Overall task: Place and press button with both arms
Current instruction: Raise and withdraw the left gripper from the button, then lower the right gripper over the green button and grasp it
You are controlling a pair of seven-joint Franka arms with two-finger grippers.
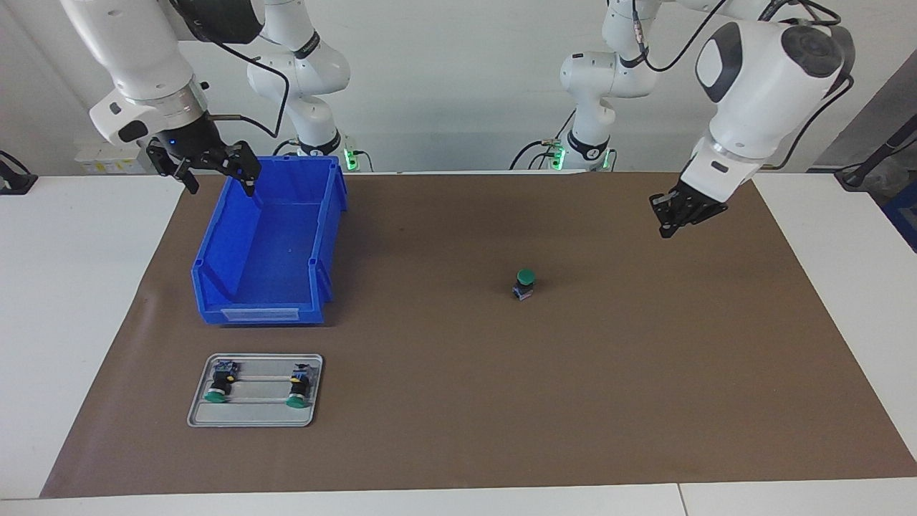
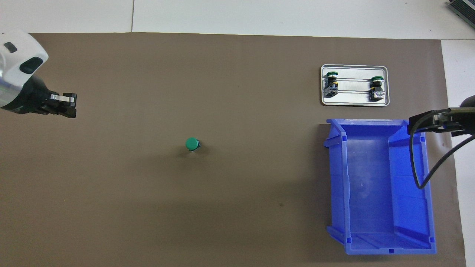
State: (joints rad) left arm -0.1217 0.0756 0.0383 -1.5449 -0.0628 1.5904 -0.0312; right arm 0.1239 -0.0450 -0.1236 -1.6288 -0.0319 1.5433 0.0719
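The button stands upright on the brown mat, green cap up, near the middle of the table; it also shows in the overhead view. Nothing touches it. My left gripper is raised over the mat toward the left arm's end of the table, well apart from the button, shut and empty; the overhead view shows it too. My right gripper is open and empty, and waits above the outer wall of the blue bin.
The empty blue bin sits toward the right arm's end of the table. A grey metal tray lies farther from the robots than the bin, with two green-capped twin buttons lying in it.
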